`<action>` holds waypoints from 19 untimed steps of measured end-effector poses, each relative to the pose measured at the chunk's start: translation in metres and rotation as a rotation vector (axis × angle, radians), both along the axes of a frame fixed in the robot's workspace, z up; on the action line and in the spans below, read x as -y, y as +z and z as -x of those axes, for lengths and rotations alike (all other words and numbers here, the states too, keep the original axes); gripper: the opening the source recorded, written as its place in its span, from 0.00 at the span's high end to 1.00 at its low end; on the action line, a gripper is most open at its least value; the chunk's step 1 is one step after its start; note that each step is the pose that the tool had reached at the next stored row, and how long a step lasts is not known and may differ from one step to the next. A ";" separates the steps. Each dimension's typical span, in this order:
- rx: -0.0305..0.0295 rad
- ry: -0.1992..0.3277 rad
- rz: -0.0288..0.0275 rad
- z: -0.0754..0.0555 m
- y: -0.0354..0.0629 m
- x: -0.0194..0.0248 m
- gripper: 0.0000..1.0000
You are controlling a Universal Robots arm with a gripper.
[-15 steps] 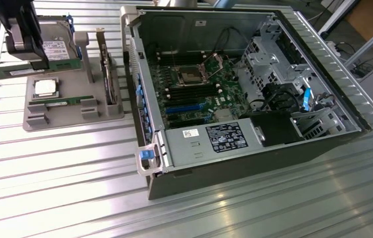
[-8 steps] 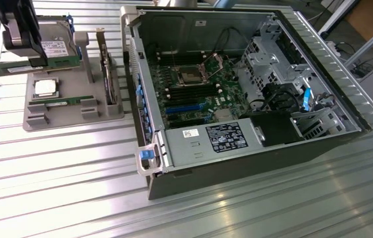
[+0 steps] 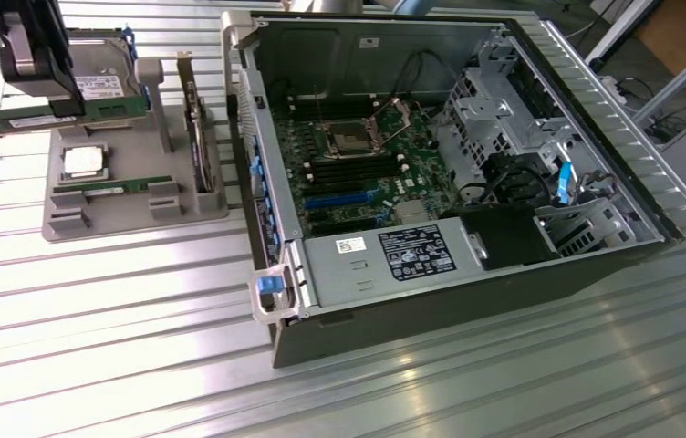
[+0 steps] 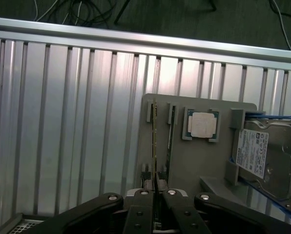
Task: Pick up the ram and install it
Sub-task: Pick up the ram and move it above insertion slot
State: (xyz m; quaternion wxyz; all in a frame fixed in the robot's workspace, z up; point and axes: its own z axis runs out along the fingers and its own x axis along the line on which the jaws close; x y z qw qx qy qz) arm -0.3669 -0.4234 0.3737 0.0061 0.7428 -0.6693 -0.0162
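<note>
The hand [image 4: 156,187] is closed narrow on the ram [image 4: 155,141], pinching the thin green stick by its edge. In the exterior view the hand [image 3: 54,102] carries the ram [image 3: 15,119] raised above the grey holder [image 3: 136,214], near the holder's far corner at the exterior view's left.

In the holder lie a second memory stick [image 3: 118,185], a square processor chip [image 3: 85,161] and a hard drive [image 3: 109,84]. The open computer case [image 3: 441,315] stands just beside the holder on the worktop [image 3: 136,301], to the exterior view's right.

- **Grip:** this looks like the main risk. The fingers seem to catch only a slim strip of board, so a quick swing or a brush against the hard drive could make the stick pivot or slide out.
- **Alignment:** the black memory slots [image 3: 340,171] on the motherboard [image 3: 361,196], inside the case beside the holder, are narrow and close together. A slightly tilted or shifted stick would probably land on a slot wall or a neighbouring slot, and pressing then could bend it.
- **Orientation:** whether the stick's notch matches the slot cannot be told.
</note>
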 end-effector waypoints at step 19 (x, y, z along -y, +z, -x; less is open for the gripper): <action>0.0000 0.000 0.0000 0.000 0.0132 0.0000 0.87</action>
